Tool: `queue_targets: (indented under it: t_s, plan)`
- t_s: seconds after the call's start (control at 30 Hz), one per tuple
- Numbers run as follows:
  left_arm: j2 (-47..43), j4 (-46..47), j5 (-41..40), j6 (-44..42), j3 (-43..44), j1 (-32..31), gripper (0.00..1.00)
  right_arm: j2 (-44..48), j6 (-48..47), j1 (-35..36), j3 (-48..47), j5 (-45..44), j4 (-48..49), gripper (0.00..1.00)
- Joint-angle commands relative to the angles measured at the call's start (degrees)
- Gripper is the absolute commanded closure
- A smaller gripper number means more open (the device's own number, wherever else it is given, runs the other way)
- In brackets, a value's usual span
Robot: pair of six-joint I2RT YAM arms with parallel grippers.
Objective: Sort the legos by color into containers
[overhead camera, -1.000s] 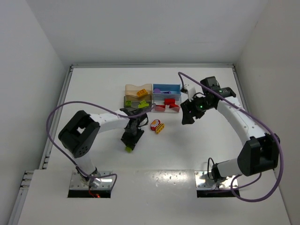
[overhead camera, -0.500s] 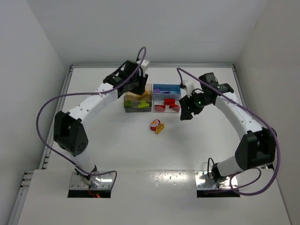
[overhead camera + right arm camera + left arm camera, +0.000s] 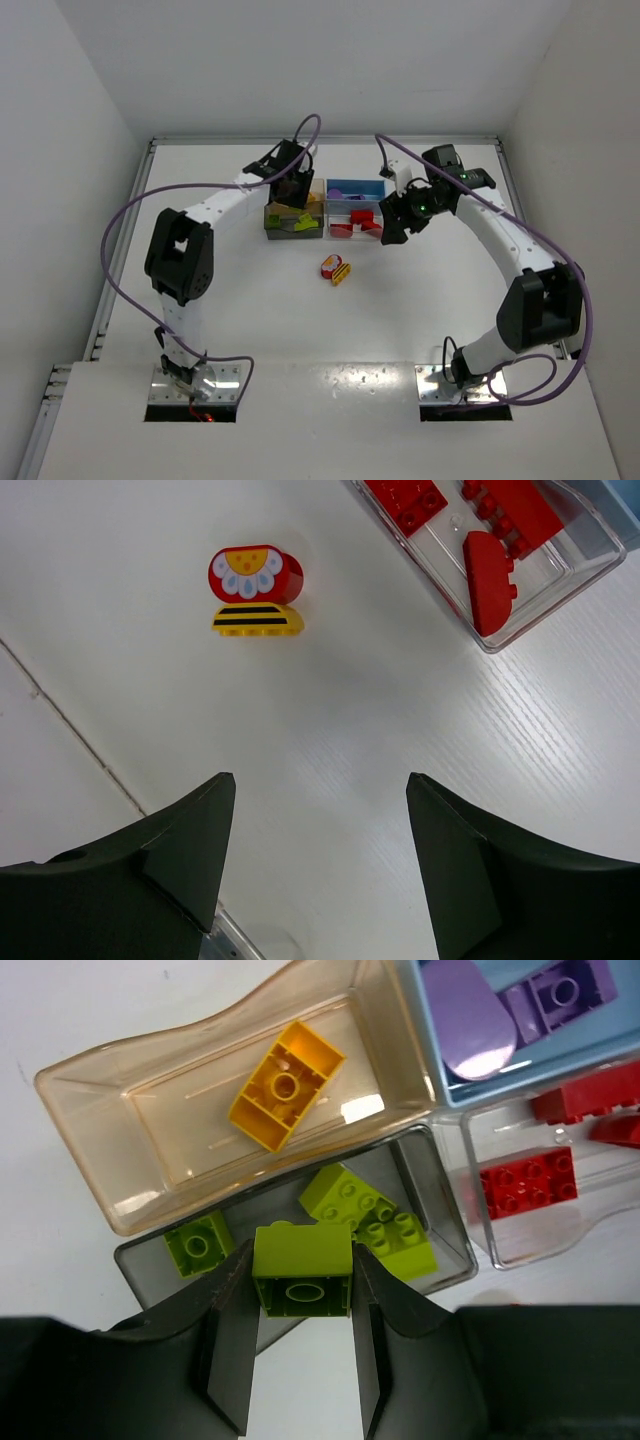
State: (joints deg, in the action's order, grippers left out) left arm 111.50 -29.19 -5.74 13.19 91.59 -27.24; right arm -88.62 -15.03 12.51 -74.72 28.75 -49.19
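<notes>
My left gripper is shut on a lime-green lego, held over the near edge of the dark grey container, where three green legos lie. The tan container holds a yellow-orange brick. Purple pieces lie in the blue container, and red bricks in the clear container. On the table a red flower-faced piece touches a yellow striped piece. My right gripper hangs open above bare table, near the clear container.
The four containers stand together as a block at the table's middle back. The two loose pieces lie just in front of them. My left gripper is over the block's left part and my right gripper is to the right of the block. White walls enclose the table.
The left arm has swung from the table's front left up and back to the containers, carrying the green lego. The right gripper has drifted slightly toward the clear container, still open.
</notes>
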Motion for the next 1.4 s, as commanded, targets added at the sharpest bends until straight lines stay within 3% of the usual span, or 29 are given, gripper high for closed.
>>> queue_targets:
  t_s: [0.0,0.07,0.13,0.17,0.3,0.5,0.67,0.7,0.73,0.8,0.9,0.93,0.97,1.13,1.37]
  plan:
    - [-1.46,2.38,-2.16,1.84,1.4,1.4,1.0,0.11,0.35,-0.12,-2.27,0.69,0.67,0.3]
    - [-0.85,2.38,-2.7,1.32,1.4,2.02,0.98,-0.41,0.35,-0.12,-2.27,0.69,0.67,0.3]
    - [-0.85,2.38,-2.7,0.79,0.87,2.64,0.85,-1.02,0.35,-0.12,-2.27,0.69,0.67,0.3]
    - [-0.85,2.38,-2.7,0.17,0.26,3.24,0.85,-1.03,0.35,-0.12,-2.27,0.17,0.67,0.3]
    - [-0.85,1.86,-0.69,-0.45,-0.8,3.87,0.54,-1.56,-0.35,1.02,-2.27,-0.36,0.67,0.29]
    - [-3.22,1.33,3.44,-1.67,-2.99,5.62,0.39,-2.61,-0.35,1.02,-2.8,0.16,0.67,0.29]
    - [-6.64,2.11,9.32,-3.16,-5.45,6.24,0.35,-2.61,-0.35,1.02,-2.8,0.16,0.67,0.28]
    - [-9.43,3.95,13.26,-6.13,-6.33,7.02,0.35,-2.61,-0.35,1.02,-2.8,0.77,0.67,0.28]
    - [-11.12,5.18,25.48,-8.86,-8.86,7.64,0.34,-2.61,-0.35,1.02,-2.8,0.78,0.67,0.28]
    - [-13.93,5.12,35.49,-15.35,-10.81,8.17,0.28,-2.61,-0.35,1.02,-2.19,0.78,0.67,0.28]
    - [-16.41,-4.24,45.79,-30.37,-11.44,5.8,0.26,-1.92,-0.35,1.02,-1.4,0.78,1.2,0.27]
    - [-16.93,-7.43,50.25,-39.55,-11.44,4.49,0.26,-1.04,-0.35,0.41,0.08,0.78,1.2,0.27]
    - [-16.93,-13.38,51.78,-49.39,-11.44,3.61,0.26,-0.51,-0.35,-0.12,0.71,0.78,1.72,0.27]
    - [-16.93,-19.94,51.18,-68.78,-13.71,-2.36,0.26,3.45,1.57,-2.14,5.71,-1.59,3.39,0.24]
    - [-11.75,-14.24,50.03,-75.85,-11.53,-5.63,0.24,7.05,17.12,-18.65,10.2,2.0,7.35,0.09]
